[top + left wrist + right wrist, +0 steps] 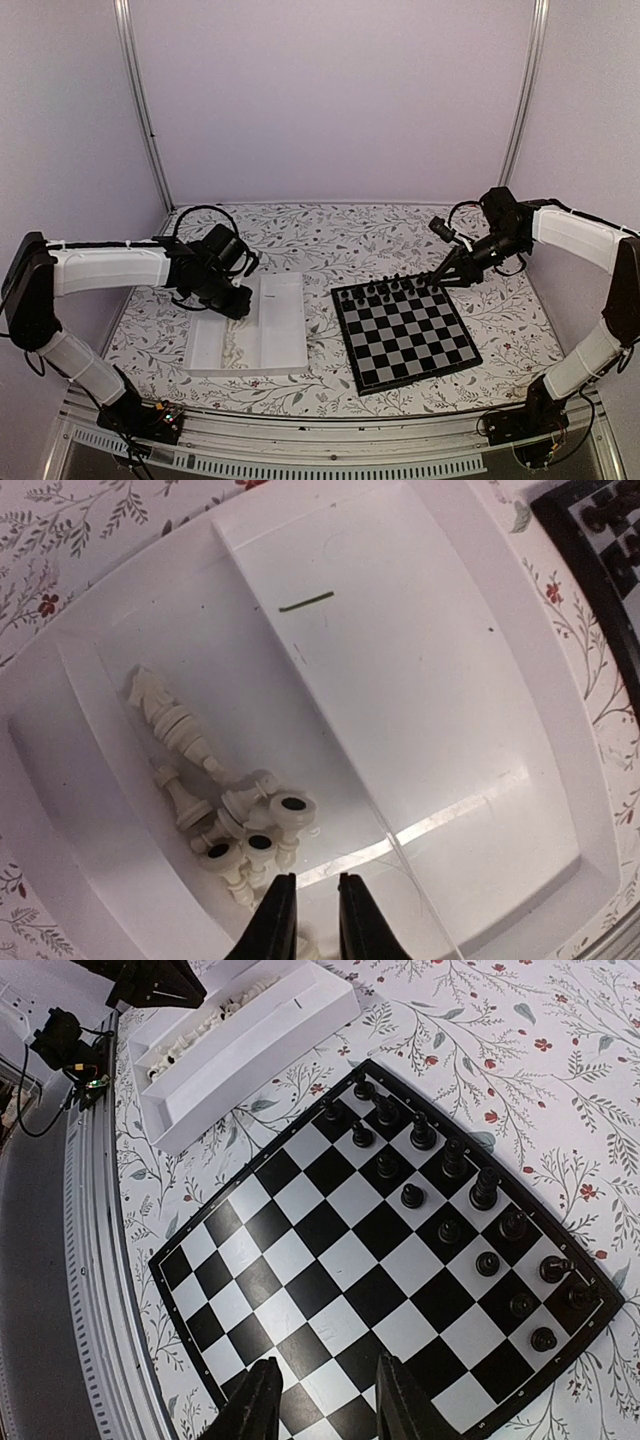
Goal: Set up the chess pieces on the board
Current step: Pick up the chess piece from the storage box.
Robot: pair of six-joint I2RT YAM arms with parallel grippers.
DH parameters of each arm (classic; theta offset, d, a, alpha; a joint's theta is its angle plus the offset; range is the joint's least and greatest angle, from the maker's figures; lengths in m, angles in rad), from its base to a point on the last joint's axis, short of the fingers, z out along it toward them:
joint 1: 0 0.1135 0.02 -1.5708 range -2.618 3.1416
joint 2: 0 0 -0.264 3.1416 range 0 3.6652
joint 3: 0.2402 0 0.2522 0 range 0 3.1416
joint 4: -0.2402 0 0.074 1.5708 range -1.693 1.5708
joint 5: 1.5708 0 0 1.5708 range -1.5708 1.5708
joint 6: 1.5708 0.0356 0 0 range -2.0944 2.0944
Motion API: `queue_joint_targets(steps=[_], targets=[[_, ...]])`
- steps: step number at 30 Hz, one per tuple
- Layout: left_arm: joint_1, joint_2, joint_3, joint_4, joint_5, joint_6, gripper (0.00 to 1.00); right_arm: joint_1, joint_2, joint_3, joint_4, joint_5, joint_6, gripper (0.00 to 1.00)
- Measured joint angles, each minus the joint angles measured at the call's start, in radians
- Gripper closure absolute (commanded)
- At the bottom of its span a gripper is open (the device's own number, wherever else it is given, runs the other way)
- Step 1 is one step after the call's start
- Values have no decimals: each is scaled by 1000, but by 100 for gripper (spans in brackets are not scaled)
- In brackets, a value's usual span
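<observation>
Narrow-gapped left hand over tiny cream pieces, grip unclear; right hand wide above black-rowed board.

My gripper over bare end of chessboard, jaws apart, nothing between. Black chess pieces upright along opposite side. White tray beyond board holds cream pieces.

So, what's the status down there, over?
Left gripper low over white pieces in the tray, jaws narrow, grip unclear. Right gripper open, empty, above the board. Black pieces lined up; other half bare. Nothing in the way.
</observation>
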Motion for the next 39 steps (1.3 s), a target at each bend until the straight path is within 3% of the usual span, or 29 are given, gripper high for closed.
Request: queue_joint_targets(steps=[7,17,35,39], targets=[[38,75,0,8,23,40,72,3,0,0,4,0,0,66],[41,163,0,11,21,61,70,4,2,0,6,0,0,67],[41,187,0,20,11,56,73,16,16,0,7,0,1,69],[41,143,0,7,5,63,66,19,19,0,7,0,1,69]])
